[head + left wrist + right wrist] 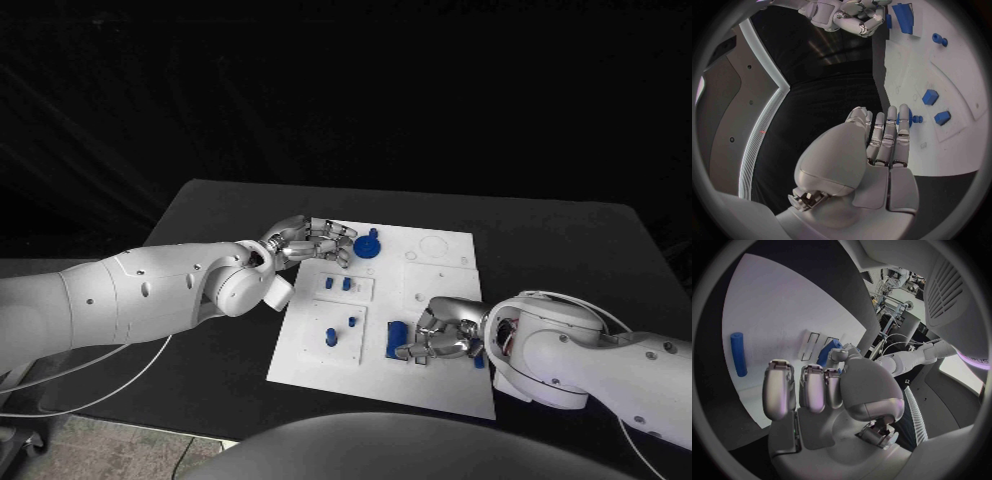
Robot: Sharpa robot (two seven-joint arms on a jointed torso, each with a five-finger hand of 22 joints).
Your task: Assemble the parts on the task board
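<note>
A black table (pixel 216 215) stands against a dark backdrop, and the white task board (pixel 433 385) lies in the middle of it. We see the left hand (pixel 310 240) at the board's far left corner, its fingers (pixel 893 132) stretched nearly straight, their tips hovering near a blue gear-like part (pixel 368 245) that stands there. The right hand (pixel 440 335) is held well above the board's near middle, fingers curled, with a larger blue block (pixel 400 340) below. From the right wrist view a blue piece appears behind the thumb, but we cannot say that the hand holds it.

Elsewhere on the board we count two small blue parts (pixel 338 285) in a framed recess and another pair (pixel 340 330) in the recess nearer us. A blue cylinder (pixel 737 354) lies loose on the plate by the right hand. The far right area of the board shows bare circular outlines (pixel 430 248), unfilled.

We judge the assembly to be partway: some pieces seem seated, at least the cylinder and probably the block are left to place.
</note>
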